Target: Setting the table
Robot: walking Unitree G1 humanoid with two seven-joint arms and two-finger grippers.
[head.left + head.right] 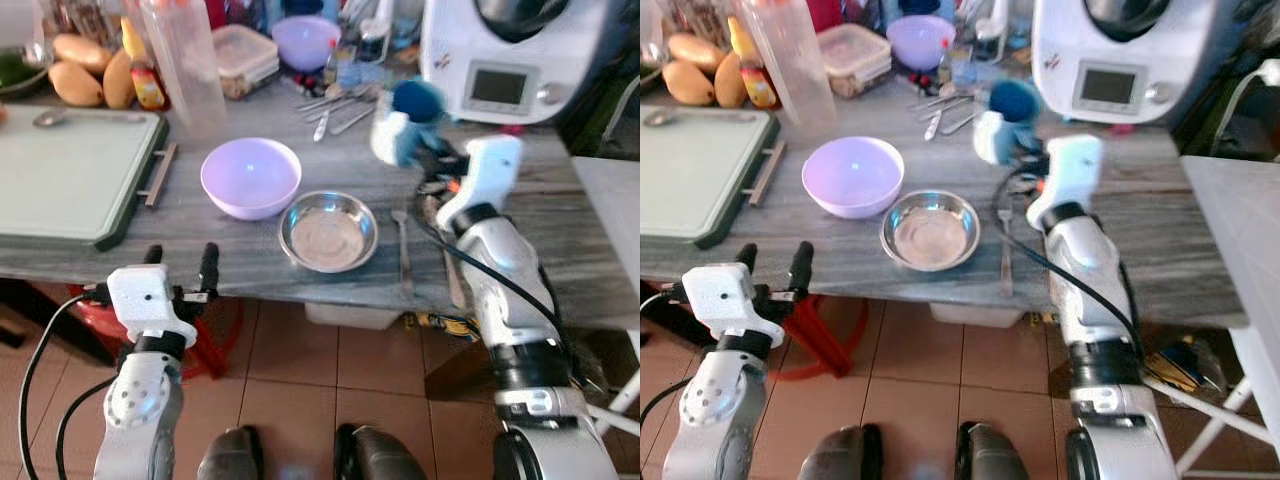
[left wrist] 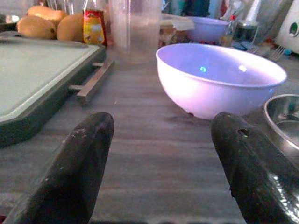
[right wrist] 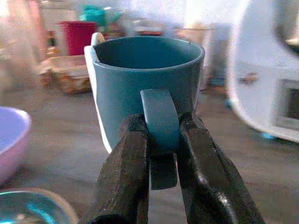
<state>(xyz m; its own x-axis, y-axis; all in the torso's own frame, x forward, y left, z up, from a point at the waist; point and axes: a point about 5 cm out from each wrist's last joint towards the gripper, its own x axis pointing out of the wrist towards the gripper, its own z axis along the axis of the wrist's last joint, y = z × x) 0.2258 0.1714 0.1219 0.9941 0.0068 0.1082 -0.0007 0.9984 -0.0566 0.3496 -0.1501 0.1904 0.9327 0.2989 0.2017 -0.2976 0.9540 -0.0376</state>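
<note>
blue and round, the teal ceramic mug (image 3: 142, 88) is pinched by its handle between the two black fingers of the right gripper (image 3: 161, 154), and it hangs in the air above the grey wooden table (image 1: 250, 255). if you start from the shiny round steel bowl (image 1: 327, 231) in the middle of the table, the mug is up behind it and off to the robot's right, over by the big white kitchen machine (image 1: 510, 55). i think the mug could slip, because the fingers only squeeze the thin handle and the heavy cup part sticks out far past them. it could then twist down and bang the thin metal fork (image 1: 402, 245) lying just right of the steel bowl, or land tipped over. the mug looks smooth, open side up, with a white patch on one side, and it is blurry in the head views. the round light purple plastic bowl (image 1: 250, 177) sits just left of the steel bowl. the left gripper (image 1: 181, 266) waits with its fingers spread wide, holding nothing, at the near table edge left of the steel bowl.
</note>
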